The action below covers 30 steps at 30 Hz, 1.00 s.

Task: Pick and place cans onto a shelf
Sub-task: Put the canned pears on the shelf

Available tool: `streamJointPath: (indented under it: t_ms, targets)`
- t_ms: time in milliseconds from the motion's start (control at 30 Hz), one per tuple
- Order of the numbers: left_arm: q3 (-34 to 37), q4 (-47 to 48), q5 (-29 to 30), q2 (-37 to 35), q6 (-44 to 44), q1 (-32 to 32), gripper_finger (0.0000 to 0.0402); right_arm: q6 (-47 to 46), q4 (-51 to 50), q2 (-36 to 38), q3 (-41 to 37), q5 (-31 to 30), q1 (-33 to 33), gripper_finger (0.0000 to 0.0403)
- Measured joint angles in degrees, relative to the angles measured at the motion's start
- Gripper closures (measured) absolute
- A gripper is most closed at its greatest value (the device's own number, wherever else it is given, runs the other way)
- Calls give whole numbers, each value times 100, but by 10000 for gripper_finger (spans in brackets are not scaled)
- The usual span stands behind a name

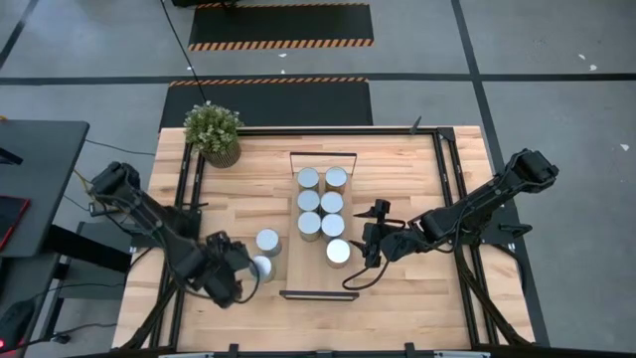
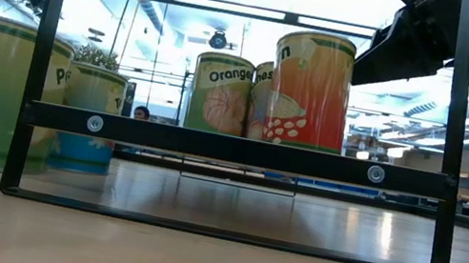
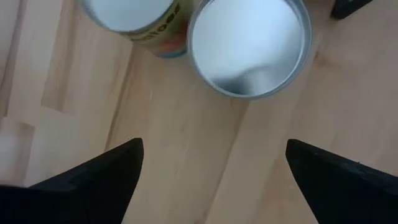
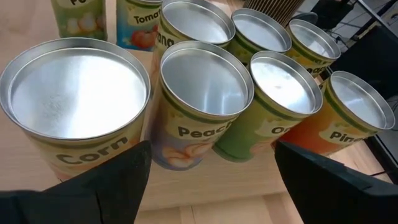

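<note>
Cans (image 1: 320,202) on shelf (image 1: 298,261), labels partly hidden

The nearest can (image 4: 78,112) reads "Corn", the can (image 4: 202,102) at its three o'clock "Peac", a farther can (image 4: 138,25) at one to two o'clock "Toma", and a can on the shelf (image 2: 220,90) "Orange".

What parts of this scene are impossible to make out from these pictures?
- Low view: the rear cans on the shelf, hidden by the front can.
- Left wrist view: one can, cut by the picture's edge.
- Right wrist view: the Corn can label, partly covered by the right pincer.
</note>
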<state>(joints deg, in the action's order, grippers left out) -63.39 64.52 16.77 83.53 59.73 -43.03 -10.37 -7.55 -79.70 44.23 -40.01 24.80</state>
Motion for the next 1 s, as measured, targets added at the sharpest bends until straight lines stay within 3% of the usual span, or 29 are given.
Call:
streamJointPath:
  t_ms: [367, 667, 1000]
  targets:
    - [5, -809, 494, 1043, -234, -15, 2, -15, 28, 0, 0, 0, 0, 53]
    - [6, -1069, 892, 1139, -138, 247, 4, -15, 26, -2, 0, 0, 0, 53]
    - [8, -1391, 1068, 1139, -121, 269, 90, -17, 26, -2, -2, 0, 0, 53]
